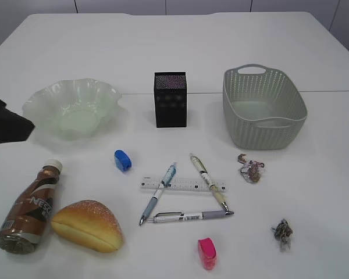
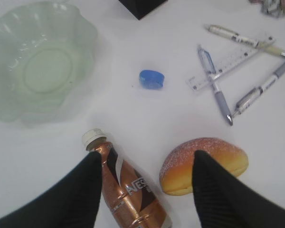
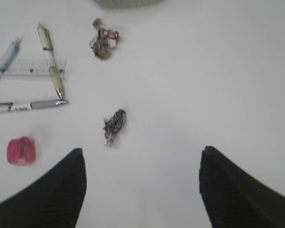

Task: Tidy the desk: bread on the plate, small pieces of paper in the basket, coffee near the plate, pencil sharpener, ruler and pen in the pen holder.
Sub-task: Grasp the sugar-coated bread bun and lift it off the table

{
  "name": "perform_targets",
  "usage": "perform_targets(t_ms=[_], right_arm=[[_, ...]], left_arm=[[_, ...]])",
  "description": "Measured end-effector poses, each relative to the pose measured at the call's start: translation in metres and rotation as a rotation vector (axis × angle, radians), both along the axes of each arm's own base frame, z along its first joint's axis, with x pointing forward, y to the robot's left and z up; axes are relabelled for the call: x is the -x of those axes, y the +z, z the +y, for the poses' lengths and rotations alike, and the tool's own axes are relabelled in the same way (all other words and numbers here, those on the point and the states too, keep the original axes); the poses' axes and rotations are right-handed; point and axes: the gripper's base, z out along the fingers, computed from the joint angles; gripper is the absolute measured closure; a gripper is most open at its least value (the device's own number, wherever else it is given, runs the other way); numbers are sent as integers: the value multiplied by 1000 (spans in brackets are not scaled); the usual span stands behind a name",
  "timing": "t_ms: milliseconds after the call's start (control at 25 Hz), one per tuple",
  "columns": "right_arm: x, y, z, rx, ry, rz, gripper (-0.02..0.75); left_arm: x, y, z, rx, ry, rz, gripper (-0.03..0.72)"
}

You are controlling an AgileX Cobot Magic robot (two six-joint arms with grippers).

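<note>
The bread [image 1: 87, 225] lies front left beside the lying coffee bottle [image 1: 30, 208]. The pale green plate [image 1: 71, 108] is back left. The black pen holder [image 1: 170, 99] and grey-green basket [image 1: 263, 108] stand behind. Three pens [image 1: 192, 215] and a clear ruler [image 1: 183, 185] lie crossed in the middle. A blue sharpener [image 1: 123, 160] and a pink sharpener [image 1: 207, 253] lie apart. Two crumpled papers [image 1: 250, 169] [image 1: 282, 233] lie on the right. My left gripper [image 2: 145, 178] is open above the coffee bottle [image 2: 128, 187] and bread [image 2: 204, 164]. My right gripper [image 3: 141, 178] is open, short of a paper scrap [image 3: 114, 126].
The white table [image 1: 180, 52] stretches far behind the objects. Part of the left arm [image 1: 6, 123] shows at the left edge of the exterior view. The right arm is outside that view.
</note>
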Motion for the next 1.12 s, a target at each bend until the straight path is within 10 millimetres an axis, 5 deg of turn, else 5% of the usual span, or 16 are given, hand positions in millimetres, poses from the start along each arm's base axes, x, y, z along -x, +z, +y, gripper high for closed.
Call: perform_targets(t_ms=[360,600,840,1120], right_arm=[[-1,-8,-1,39,25,81,192],[-9,-13,-2,47,28,121,192],[-15,-11,-2,66,57,121,192],[-17,-9,-2,68,59,114,192]], left_arm=[[-46,-44,-30,-242,-315,136,246],[-45,-79,-50,-390,-641,217,247],[-50,-100,-60,-431,-756,233,246],[-49,-103,-66,-359,-736,254,41]])
